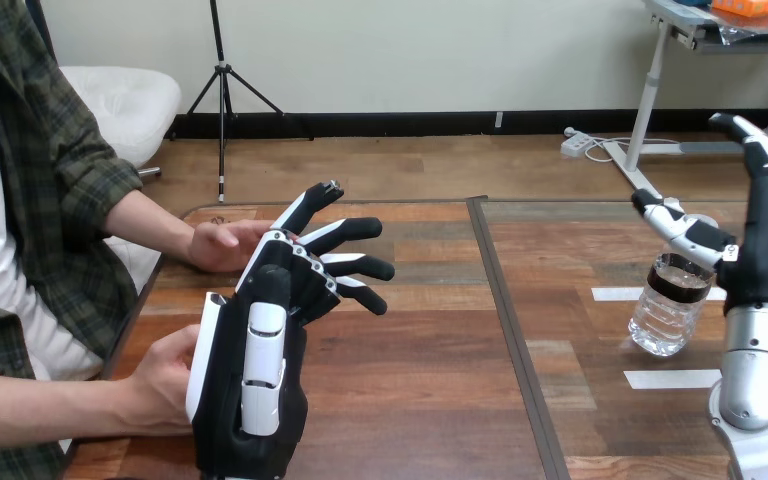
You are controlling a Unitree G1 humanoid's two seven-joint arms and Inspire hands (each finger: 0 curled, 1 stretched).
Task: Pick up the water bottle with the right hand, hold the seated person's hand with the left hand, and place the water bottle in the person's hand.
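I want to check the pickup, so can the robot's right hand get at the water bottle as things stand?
Probably yes. The right hand is open right beside the water bottle, with one finger over its top, and nothing stands between them on the table.

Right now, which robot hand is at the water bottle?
The right hand, at the view's right beside the water bottle. The left hand is far off, by the person's farther hand.
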